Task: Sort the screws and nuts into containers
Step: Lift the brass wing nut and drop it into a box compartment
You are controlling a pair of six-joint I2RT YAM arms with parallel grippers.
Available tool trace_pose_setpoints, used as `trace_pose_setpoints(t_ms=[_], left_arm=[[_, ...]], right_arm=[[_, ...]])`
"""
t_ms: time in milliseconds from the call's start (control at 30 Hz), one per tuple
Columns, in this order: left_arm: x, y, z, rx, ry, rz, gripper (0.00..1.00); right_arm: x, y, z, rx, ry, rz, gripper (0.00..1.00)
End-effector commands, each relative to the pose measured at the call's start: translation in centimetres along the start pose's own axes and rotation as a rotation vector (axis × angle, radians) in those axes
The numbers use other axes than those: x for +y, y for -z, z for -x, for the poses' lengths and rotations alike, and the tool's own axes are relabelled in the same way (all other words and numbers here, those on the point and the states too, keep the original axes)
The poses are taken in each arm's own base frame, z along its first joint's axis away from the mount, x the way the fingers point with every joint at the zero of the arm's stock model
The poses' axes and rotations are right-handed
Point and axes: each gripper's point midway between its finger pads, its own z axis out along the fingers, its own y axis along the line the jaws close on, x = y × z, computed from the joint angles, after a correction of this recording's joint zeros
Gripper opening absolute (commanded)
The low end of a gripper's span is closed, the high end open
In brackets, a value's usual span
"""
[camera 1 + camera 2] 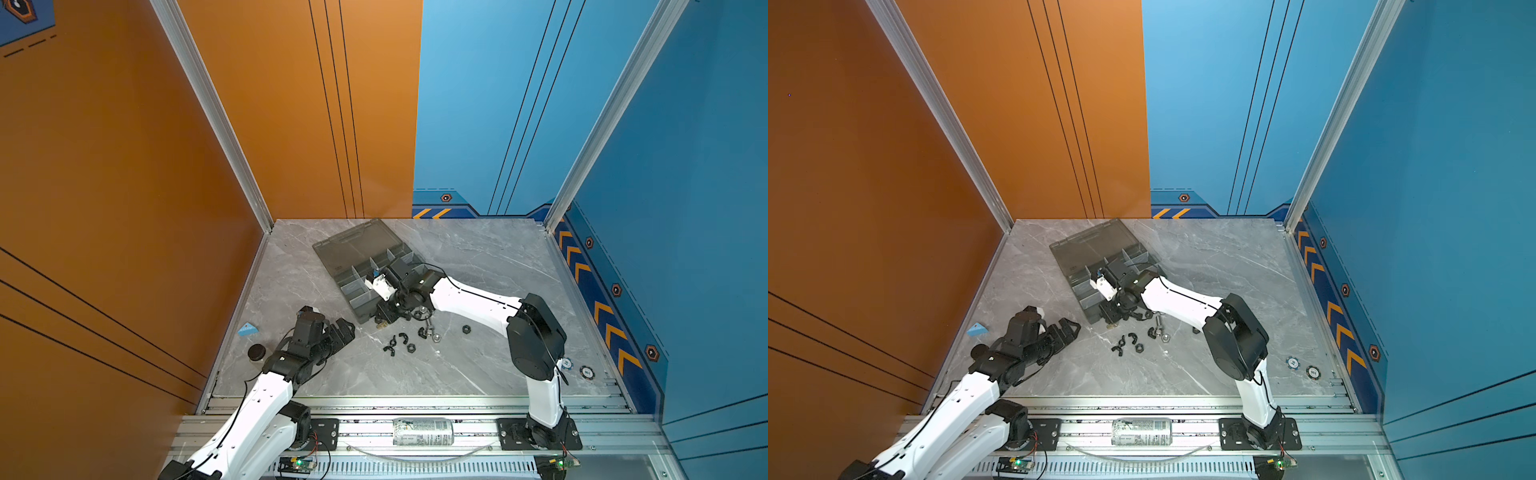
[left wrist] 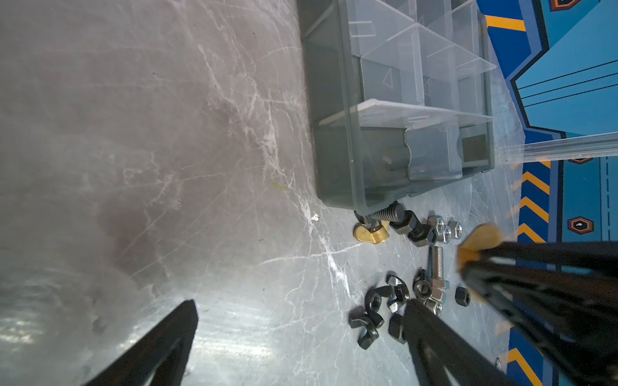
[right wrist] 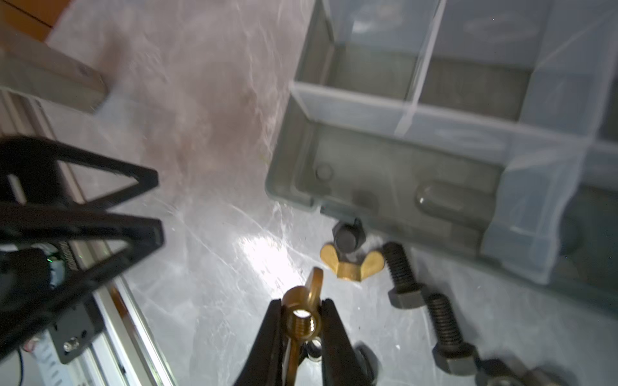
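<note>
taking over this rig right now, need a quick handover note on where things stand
Claws: right claw shut on a brass wing nut, near the organizer box corner; left claw open, empty.
Parts: the rest lie loose on the table beside the box: second brass wing nut, black screws, silver screw, silver nuts, black wing nuts.
Done: no parts seen in the compartments that show.
Left: drop the held nut in a compartment, then sort everything else.
</note>
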Motion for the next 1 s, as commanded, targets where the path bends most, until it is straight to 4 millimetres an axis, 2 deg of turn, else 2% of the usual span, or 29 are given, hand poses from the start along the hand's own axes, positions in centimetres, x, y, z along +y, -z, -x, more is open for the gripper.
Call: trace_pose_setpoints(t_ms=[0, 100, 300, 400, 667, 900, 967], left_arm=[[-0.2, -0.1, 0.0, 0.001, -0.013, -0.021, 0.98], [-0.2, -0.1, 0.0, 0.002, -0.013, -0.022, 0.98], [0.0, -0.2, 0.0, 0.010, -0.011, -0.016, 0.98], [0.1, -0.2, 0.0, 0.008, -0.010, -0.017, 0.98], [0.2, -0.2, -0.1, 0.015, -0.005, -0.016, 0.98], [0.3, -0.3, 0.0, 0.013, -0.001, -0.016, 0.98], [0.4, -0.3, -0.1, 0.015, 0.001, -0.015, 0.98]], right_arm=[[0.7, 2.0, 3.3, -0.066, 0.035, 0.035, 0.00], [0.2, 2.0, 6.2, -0.113, 0.034, 0.029, 0.00], [-1.9, -1.5, 9.1, -0.111, -0.002, -0.010, 0.00], [-2.6, -3.1, 9.8, -0.115, -0.007, -0.022, 0.00], [-4.2, -6.2, 9.2, -0.089, -0.028, -0.053, 0.00], [-4.4, -7.3, 8.1, -0.058, -0.029, -0.062, 0.00], [-4.4, -7.6, 7.9, -0.052, -0.030, -0.065, 0.03]])
